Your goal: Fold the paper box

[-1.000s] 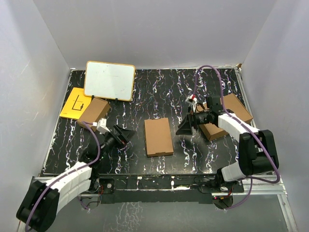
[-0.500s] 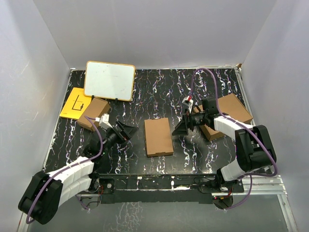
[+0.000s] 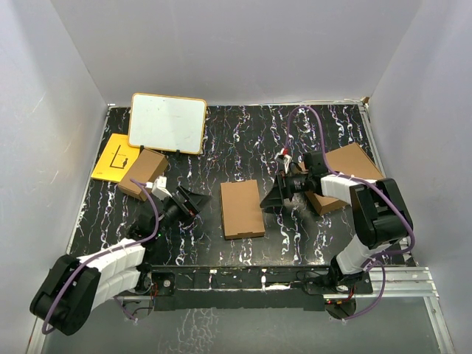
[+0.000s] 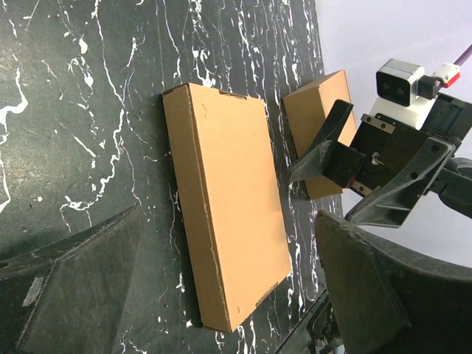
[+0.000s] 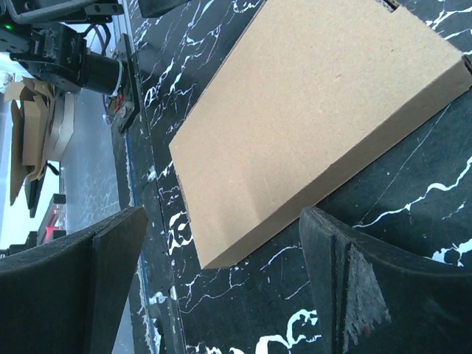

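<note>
1. Well, the table carries three cartons. We take only the shallow one between the two sets of fingers as ours.
2. The big box lies behind the right fingers, on the side away from the job. We count it as no part of the task.
3. The box lies flat between the left and right fingers, touching neither. Its lid is down, its walls look square, and no flap sticks out. So we judge the folding done, or all but done.
4. The small box sits behind the left fingers, well apart from ours.
5. The left gripper points at the box's left edge with its fingers spread wide and nothing in them.
6. The right gripper is near the box's right edge but not touching it. Its fingers are also wide and empty.
7. We cannot tell whether every tab is fully tucked. At most, we think, a last press on the lid is left.
</note>
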You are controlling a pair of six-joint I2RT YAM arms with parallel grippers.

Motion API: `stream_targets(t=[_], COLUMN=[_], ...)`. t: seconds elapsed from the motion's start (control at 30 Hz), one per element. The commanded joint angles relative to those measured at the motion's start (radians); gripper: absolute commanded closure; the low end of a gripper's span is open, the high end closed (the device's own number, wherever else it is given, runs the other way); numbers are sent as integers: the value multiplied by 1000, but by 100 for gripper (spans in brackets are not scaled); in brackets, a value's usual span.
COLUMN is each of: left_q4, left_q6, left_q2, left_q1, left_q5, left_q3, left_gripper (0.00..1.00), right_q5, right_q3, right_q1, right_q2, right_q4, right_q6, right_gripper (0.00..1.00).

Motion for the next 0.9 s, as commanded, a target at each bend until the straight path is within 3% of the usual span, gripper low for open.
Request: stream_targets(t=[0.0,0.2,0.53,0.87], left_q4=[74,75,129,133], left_q6=[0,9,5,-12], left_q2=[30,48,122,216], left_q1=[5,5,4,5], left_q5=[0,-4,12,36], left_q3=[2,12,25,55], left_gripper=[3,3,3,3], right_q5=[-42,5,30,167], right_q3=[61,97,66,111], right_q1=[4,13,66,97], right_q2=[22,55,95,173], right_q4=[46,4,85,44], right_q6=[-5,-22,49,128], right_gripper=[3,1,1,16])
